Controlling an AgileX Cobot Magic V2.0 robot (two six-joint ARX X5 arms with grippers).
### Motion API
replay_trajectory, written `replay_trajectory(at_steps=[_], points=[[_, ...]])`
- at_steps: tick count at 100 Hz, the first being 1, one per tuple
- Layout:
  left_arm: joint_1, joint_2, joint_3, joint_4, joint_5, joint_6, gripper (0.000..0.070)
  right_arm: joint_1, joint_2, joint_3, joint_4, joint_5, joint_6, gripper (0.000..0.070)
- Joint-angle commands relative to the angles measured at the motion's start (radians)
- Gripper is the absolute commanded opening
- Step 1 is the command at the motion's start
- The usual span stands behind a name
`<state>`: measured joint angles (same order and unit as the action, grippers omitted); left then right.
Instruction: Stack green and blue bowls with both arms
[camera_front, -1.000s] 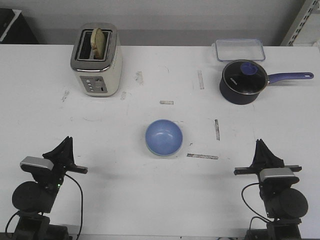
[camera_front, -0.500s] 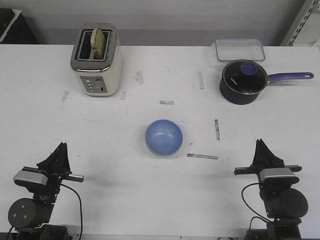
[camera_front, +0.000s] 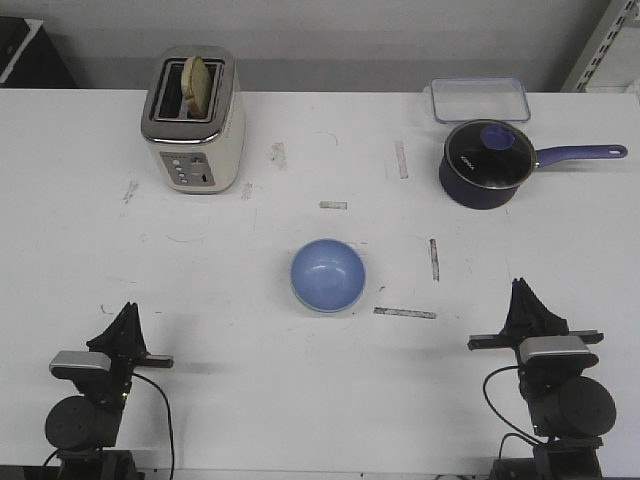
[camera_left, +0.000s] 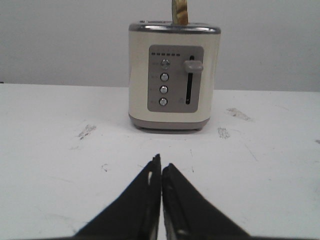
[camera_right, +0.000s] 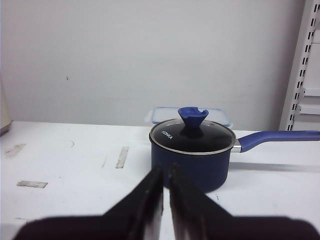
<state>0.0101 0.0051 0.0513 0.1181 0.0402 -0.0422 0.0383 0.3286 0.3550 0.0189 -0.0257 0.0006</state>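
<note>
Centrally on the white table (camera_front: 300, 400) sat one blue bowl (camera_front: 328, 273), upright and alone, with a thin pale rim showing under its near edge; whether that was a green bowl nested beneath could not be told from the front view. Only this one bowl shape was visible, and no tool touched it.

Two arms were in view, one at each near corner of the table, both well apart from the bowl. The left tool (camera_front: 127, 318) pointed away toward the far side, its two black fingers pressed together with nothing between them; the left wrist view showed the same left tool (camera_left: 161, 167) as a narrow closed wedge with only a hairline seam. The right tool (camera_front: 522, 298) stood likewise, and in its own wrist view the right tool (camera_right: 166, 172) had its fingers drawn nearly together, holding nothing.

Farther out, one cream toaster (camera_front: 193, 120) stood at the far left with one slice of bread (camera_front: 196, 83) sticking up from a slot; its front panel carried four round buttons and one lever. At the far right sat one navy saucepan (camera_front: 485, 165) with a glass lid and a blue handle pointing right. Just behind the saucepan lay one clear container (camera_front: 480, 99). Several short grey tape marks were scattered across the table.
</note>
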Motion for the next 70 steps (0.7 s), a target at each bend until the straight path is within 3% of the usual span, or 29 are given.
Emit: replay_trajectory(at_steps=[1,70], points=[[0.002,-0.002,-0.01,0.01,0.002,0.008,0.0002,0.002,-0.002,0.005,0.011,0.0,0.01,0.0013],[0.001,-0.002,-0.039,-0.002,0.001,0.008,0.0002,0.002,-0.002,0.005,0.011,0.0,0.01,0.0013]])
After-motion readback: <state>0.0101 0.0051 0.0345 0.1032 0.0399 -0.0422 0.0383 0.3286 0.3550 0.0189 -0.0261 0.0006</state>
